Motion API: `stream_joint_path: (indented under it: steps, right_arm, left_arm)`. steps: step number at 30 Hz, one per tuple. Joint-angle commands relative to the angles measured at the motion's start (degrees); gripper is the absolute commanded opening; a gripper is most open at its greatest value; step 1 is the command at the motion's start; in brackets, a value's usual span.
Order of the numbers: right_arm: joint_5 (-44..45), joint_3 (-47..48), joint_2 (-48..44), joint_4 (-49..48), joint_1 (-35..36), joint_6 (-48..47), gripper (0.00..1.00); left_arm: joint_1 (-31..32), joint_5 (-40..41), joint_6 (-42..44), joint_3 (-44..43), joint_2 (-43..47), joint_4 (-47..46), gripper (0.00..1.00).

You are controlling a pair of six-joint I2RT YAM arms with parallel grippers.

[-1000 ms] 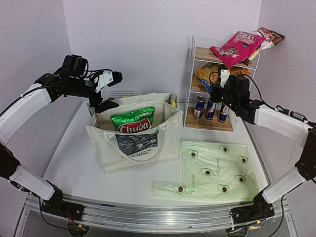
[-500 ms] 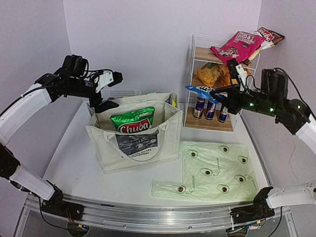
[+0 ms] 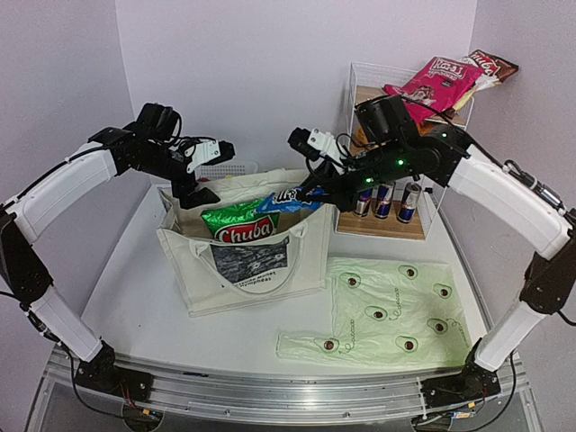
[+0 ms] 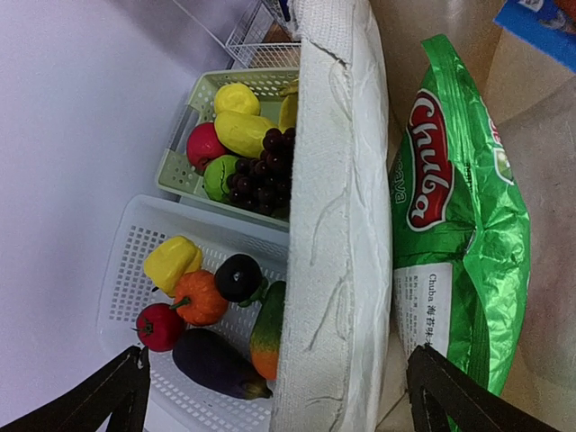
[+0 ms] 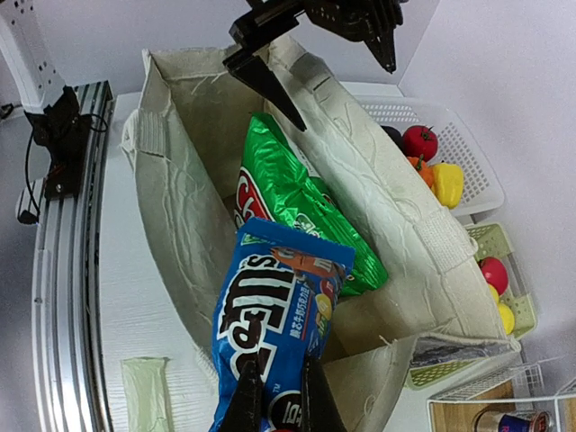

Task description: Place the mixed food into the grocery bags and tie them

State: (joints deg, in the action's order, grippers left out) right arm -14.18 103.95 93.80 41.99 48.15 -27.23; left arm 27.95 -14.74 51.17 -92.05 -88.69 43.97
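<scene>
Tote (image 3: 189, 265) — green basket (image 4: 265, 83), white basket (image 4: 135, 261) alongside.

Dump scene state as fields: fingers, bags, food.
left fingers: open, one on each side of the canvas tote back wall
right fingers: shut on blue snack packet, over the canvas tote mouth
in canvas tote: green Chuba packet
plastic avocado bag: flat on table
rack: drink cans on bottom shelf, pink packet on top
behind canvas tote: white basket, green basket, both holding produce
</scene>
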Motion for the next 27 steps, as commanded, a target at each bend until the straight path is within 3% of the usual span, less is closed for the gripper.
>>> stream_joint_path:
  steps: [1,5,12,14,16,19,21,27]
  right_arm:
    - [-2.45,7.64,4.00,2.33,0.81,-9.09,0.00]
    - [-1.27,13.07,8.94,6.22,2.32,-13.33,0.00]
    - [0.44,17.33,13.98,11.51,3.95,-18.32,0.02]
    - [1.67,18.17,14.50,11.34,4.14,-18.22,0.21]
    - [3.54,20.05,15.10,10.20,4.23,-14.81,0.51]
    - [9.30,24.89,16.10,5.31,4.21,-4.02,0.79]
    - [12.07,25.12,15.18,2.22,4.04,1.82,0.83]
    - [10.72,12.09,4.79,-12.27,-1.88,21.54,0.85]
  left_arm:
    - [-0.53,-1.07,1.74,-1.86,-0.91,1.56,0.99]
    - [-0.53,-2.60,2.85,-2.55,-1.95,2.10,0.94]
    - [-0.50,-5.51,3.95,-3.69,-2.29,5.02,0.59]
    - [-0.52,-6.12,4.12,-3.73,-2.13,5.48,0.47]
    - [-0.53,-6.56,4.14,-3.74,-2.00,5.74,0.32]
    - [-0.51,-6.56,3.99,-3.61,-1.83,5.70,0.08]
    - [-0.48,-6.53,3.91,-3.36,-1.62,5.52,0.01]
    - [-0.50,-7.02,2.98,-3.17,-1.24,5.66,0.00]
